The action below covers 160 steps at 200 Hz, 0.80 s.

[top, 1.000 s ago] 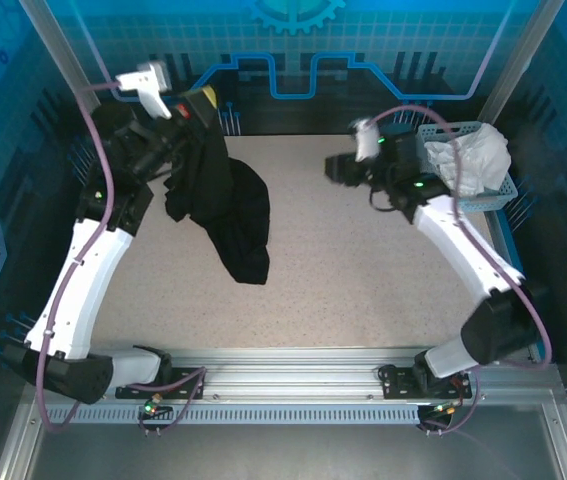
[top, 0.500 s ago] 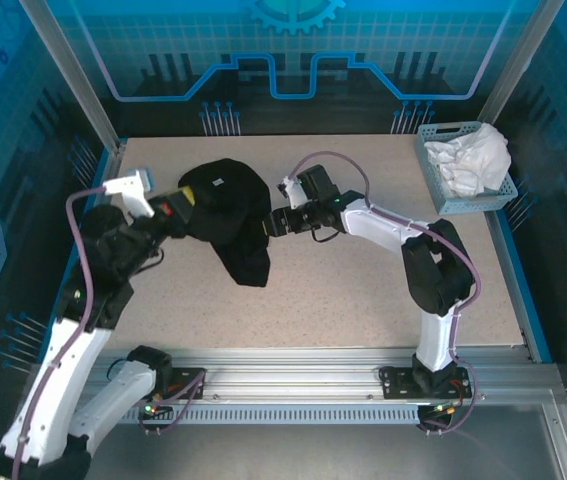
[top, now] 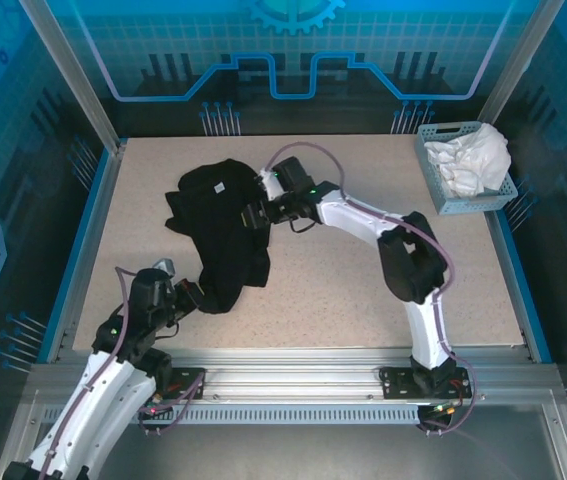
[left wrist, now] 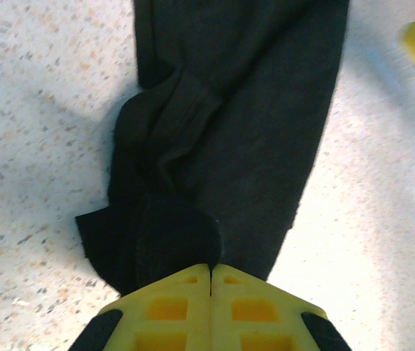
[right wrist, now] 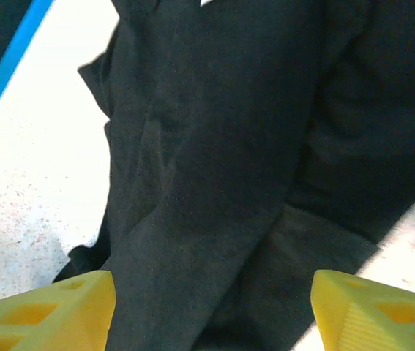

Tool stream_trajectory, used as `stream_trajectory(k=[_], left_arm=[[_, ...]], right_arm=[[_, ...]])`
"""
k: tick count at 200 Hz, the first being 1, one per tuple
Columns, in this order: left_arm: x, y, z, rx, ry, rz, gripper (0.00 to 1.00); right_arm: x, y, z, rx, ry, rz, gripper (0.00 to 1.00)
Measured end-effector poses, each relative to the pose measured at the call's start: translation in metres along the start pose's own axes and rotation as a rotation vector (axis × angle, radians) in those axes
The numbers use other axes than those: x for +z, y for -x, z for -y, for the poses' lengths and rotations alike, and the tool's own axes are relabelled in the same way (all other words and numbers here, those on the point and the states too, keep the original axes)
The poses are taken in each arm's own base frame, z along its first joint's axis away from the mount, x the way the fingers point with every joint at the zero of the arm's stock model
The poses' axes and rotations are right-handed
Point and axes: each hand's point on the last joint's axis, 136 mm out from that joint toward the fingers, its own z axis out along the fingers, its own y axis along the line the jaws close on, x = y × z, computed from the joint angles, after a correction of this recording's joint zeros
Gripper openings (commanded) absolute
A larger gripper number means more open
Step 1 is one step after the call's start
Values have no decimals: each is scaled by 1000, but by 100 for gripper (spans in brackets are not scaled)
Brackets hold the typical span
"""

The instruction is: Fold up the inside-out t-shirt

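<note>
The inside-out t-shirt (top: 218, 235) lies bunched in a long dark heap on the left half of the speckled surface (top: 363, 290), a small white label (top: 219, 186) showing near its far end. The left gripper (top: 191, 297) is closed on the shirt's near end; in the left wrist view its yellow fingers (left wrist: 251, 307) meet with black cloth pinched between them. The right gripper (top: 253, 215) hovers over the shirt's middle with its jaws spread wide, cloth beneath them. A basket (top: 433, 190) holding white cloth (top: 473, 155) sits at the far right corner.
</note>
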Motion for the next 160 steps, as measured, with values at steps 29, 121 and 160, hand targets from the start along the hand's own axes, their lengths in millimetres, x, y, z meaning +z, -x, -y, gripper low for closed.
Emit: stream_trajectory(k=[29,121,160], left_arm=[[0,2,6,-10,-26,1,0],[22,10,43,18,-156,-39,0],[57,-12,55,62,-180,-184,0]], right_arm=[[45,3,-6,-10,-8,-42,57],[-65,-66,109,204,-251,-53,8],[-130,-123,122,241,-347,-36,46]])
